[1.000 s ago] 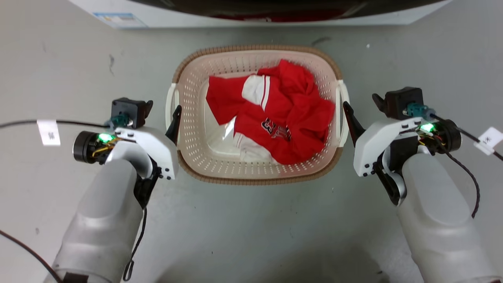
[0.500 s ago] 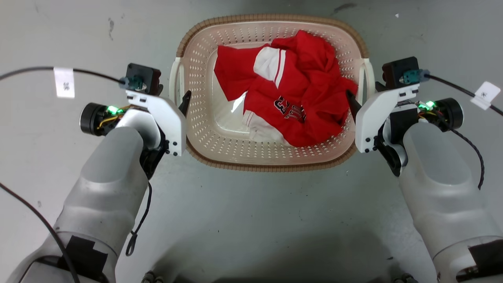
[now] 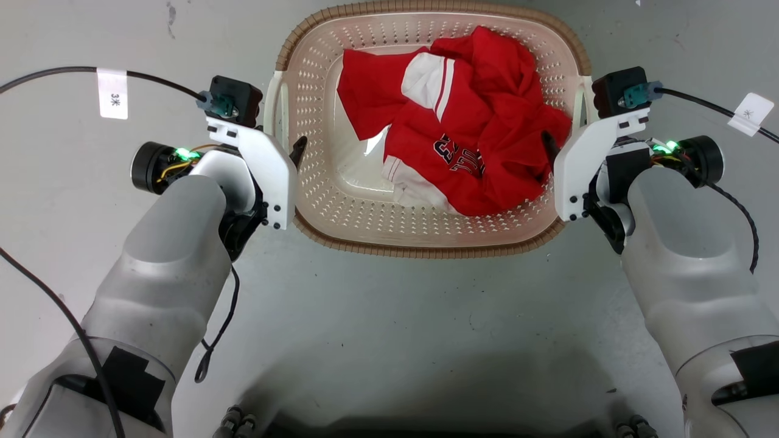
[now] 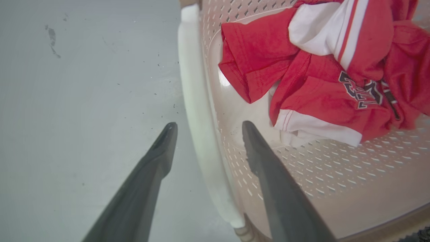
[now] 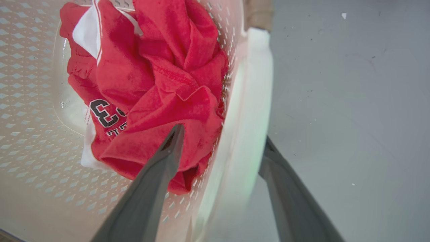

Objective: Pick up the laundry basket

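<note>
**A:** Left tool [image 4: 209, 125] first: how is it set?

**B:** Spread wide, astride the left handle [image 4: 198, 111] of the laundry basket [image 3: 426, 242]. One dark finger is outside over the floor [image 3: 389, 328], the other inside the perforated wall. It grips nothing.

**A:** And the basket itself?

**B:** Cream plastic, rounded-rectangular, with holes all over its walls, a brown woven-look rim and a white handle on each short side. It sits between the two arms, in the upper middle of the head view.

**A:** Anything in the way?

**B:** A crumpled red and white shirt [image 3: 475, 140] with dark lettering lies inside, heaped toward the right wall. The right tool [image 5: 222, 134] is also wide apart. Its inner finger is at that cloth, touching or just over it, I cannot tell. Its outer finger is beyond the right handle [image 5: 250, 111].

**A:** Room around it?

**B:** Grey floor runs left, right and nearer the robot. A left tag [image 3: 112, 92] and a right tag [image 3: 748, 114], both white, hang beyond the wrists, well apart from the basket. The far rim meets the head view's top edge.
</note>
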Controlling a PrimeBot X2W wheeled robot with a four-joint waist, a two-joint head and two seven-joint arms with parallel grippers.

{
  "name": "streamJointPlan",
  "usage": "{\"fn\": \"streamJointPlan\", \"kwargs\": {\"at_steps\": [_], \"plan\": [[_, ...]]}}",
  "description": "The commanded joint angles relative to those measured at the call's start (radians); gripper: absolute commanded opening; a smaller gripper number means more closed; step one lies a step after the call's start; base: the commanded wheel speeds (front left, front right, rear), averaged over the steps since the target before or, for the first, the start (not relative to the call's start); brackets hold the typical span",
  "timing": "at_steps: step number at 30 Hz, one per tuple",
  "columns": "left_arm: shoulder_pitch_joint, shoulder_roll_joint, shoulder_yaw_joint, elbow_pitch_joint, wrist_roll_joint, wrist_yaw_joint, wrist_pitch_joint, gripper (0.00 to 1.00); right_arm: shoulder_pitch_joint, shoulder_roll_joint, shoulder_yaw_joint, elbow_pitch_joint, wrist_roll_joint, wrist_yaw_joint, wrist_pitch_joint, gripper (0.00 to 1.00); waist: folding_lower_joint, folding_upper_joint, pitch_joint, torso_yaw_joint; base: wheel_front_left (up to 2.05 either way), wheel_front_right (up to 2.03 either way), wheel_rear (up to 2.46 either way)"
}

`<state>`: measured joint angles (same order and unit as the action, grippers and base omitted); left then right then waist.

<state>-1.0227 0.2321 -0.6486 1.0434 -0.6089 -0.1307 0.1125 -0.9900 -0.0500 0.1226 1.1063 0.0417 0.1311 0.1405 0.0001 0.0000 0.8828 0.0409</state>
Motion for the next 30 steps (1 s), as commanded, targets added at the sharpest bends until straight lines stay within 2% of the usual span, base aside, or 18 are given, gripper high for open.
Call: {"fn": "streamJointPlan", "kwargs": {"at_steps": [1,3,4,5,12,17,21,30], "plan": [[-0.017,0.006,-0.016,0.004,-0.01,0.001,-0.006,1.0,-0.02,0.0,0.001,0.013,0.001,-0.001,-0.008,1.0,-0.0001,0.0,0.004,0.002,0.0,0.0,0.0],[-0.022,0.008,-0.032,0.009,-0.021,0.001,-0.012,1.0,-0.028,0.0,0.004,0.025,0.003,-0.001,-0.013,1.0,-0.0001,0.0,0.006,0.003,0.0,0.0,0.0],[-0.027,0.007,-0.057,0.017,-0.039,0.001,-0.013,0.0,-0.037,0.0,0.02,0.039,0.016,-0.001,-0.019,0.29,-0.0001,0.0,0.011,0.005,0.0,0.0,0.0],[-0.026,0.006,-0.069,0.017,-0.047,0.001,-0.01,0.0,-0.039,0.0,0.03,0.042,0.02,0.0,-0.021,0.0,-0.0001,0.0,0.013,0.006,0.0,0.0,0.0],[-0.025,0.011,-0.122,0.016,-0.1,0.001,-0.005,0.0,-0.059,0.0,0.027,0.069,0.001,0.001,-0.046,0.0,-0.0001,0.0,0.015,0.008,0.0,0.0,0.0],[-0.003,0.016,-0.176,-0.014,-0.16,-0.001,0.038,0.0,-0.057,0.001,0.044,0.098,-0.004,0.001,-0.028,0.0,-0.0001,0.0,-0.021,0.01,0.0,0.0,0.0],[0.025,0.025,-0.221,-0.045,-0.221,-0.002,0.088,0.0,-0.04,0.001,0.08,0.126,-0.006,0.001,0.041,0.0,-0.0001,0.0,-0.093,0.006,0.0,0.0,0.0],[0.111,0.096,-0.325,-0.107,-0.373,-0.002,0.245,0.0,0.026,-0.001,0.193,0.14,0.108,0.001,0.256,0.0,-0.0001,0.0,-0.32,-0.012,0.0,0.0,0.0]]}}
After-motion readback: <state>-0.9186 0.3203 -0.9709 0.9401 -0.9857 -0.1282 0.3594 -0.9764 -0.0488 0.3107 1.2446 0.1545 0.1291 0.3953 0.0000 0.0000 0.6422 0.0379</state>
